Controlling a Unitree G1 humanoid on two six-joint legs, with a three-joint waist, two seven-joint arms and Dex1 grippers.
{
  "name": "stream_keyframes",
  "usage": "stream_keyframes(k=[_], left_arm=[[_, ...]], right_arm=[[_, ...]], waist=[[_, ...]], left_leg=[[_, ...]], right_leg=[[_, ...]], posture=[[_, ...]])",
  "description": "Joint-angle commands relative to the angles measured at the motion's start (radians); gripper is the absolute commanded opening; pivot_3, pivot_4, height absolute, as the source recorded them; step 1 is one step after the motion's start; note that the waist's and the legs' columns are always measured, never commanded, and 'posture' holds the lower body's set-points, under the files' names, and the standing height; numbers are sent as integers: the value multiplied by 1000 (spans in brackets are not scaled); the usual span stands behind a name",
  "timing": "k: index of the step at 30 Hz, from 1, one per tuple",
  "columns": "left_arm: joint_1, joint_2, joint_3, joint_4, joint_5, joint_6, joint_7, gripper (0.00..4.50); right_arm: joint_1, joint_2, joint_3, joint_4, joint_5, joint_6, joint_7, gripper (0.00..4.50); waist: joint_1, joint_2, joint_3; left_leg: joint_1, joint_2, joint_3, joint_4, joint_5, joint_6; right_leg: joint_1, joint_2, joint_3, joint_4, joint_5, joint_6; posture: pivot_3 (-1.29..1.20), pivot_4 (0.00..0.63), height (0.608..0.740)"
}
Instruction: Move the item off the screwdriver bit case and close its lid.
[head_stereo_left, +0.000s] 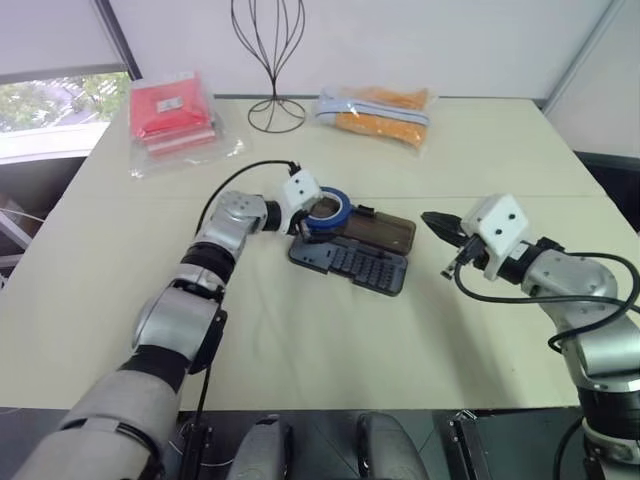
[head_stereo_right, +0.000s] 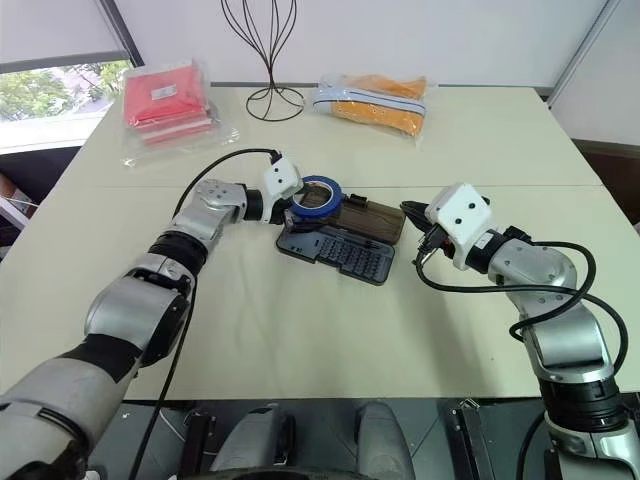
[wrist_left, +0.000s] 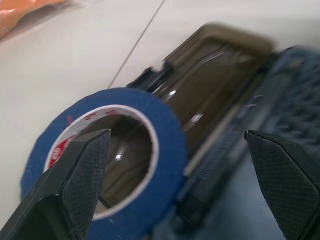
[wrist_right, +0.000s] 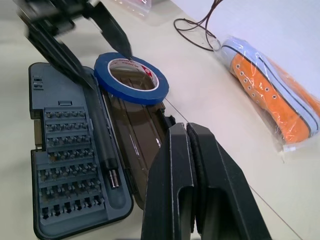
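Two grippers working: left gripper (head_stereo_left: 308, 215) is spreading wide around the tape (head_stereo_left: 327, 210), one finger (wrist_left: 82, 175) poking into its hollow, nothing gripped yet, likely lining up a pinch on the rim. Tape is sitting on the lid (head_stereo_left: 375, 233), at the case's (head_stereo_left: 350, 262) 10 o'clock corner, blocking closure. Right gripper (head_stereo_left: 437, 223) is waiting pinched shut and empty at 3 o'clock, apart from the case.

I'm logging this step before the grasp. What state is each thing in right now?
screwdriver bit case: open, lying flat on the table.
lid: folded back flat, blue tape on its far end.
blue tape: lying flat on the lid, not yet gripped.
left gripper: open, one finger over the tape's hole, the other outside its rim.
right gripper: shut, empty, beside the case.
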Motion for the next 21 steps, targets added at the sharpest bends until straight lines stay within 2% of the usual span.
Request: stream_keyframes(k=[1, 12, 13, 14, 20, 21], left_arm=[[-51, -19, 6, 47, 39, -22, 60, 4445], [-96, -81, 36, 112, 62, 65, 113, 4445], [-96, -83, 37, 113, 62, 71, 114, 3941], [-97, -85, 37, 114, 64, 77, 118, 3718], [-93, -97, 36, 121, 84, 135, 129, 617], [-92, -98, 35, 121, 88, 139, 133, 450]], right_arm=[[3, 7, -10, -41, -7, -19, -17, 0], [5, 13, -8, -41, -26, -25, -34, 0], [5, 13, -8, -40, -27, -25, -35, 0], [5, 13, -8, -40, -27, -24, -35, 0], [10, 9, -17, -46, -30, -22, -35, 0], [10, 9, -18, -45, -30, -22, -36, 0]], waist=[[0, 0, 0], [0, 0, 0], [1, 0, 0], [1, 0, 0], [0, 0, 0], [0, 0, 0]], left_leg=[[0, 0, 0, 0, 0, 0], [0, 0, 0, 0, 0, 0], [0, 0, 0, 0, 0, 0], [0, 0, 0, 0, 0, 0], [0, 0, 0, 0, 0, 0], [0, 0, 0, 0, 0, 0]], right_leg=[[0, 0, 0, 0, 0, 0], [0, 0, 0, 0, 0, 0], [0, 0, 0, 0, 0, 0], [0, 0, 0, 0, 0, 0], [0, 0, 0, 1, 0, 0], [0, 0, 0, 1, 0, 0]], posture=[[0, 150, 740], [0, 150, 740], [0, 150, 740], [0, 150, 740], [0, 150, 740], [0, 150, 740]])
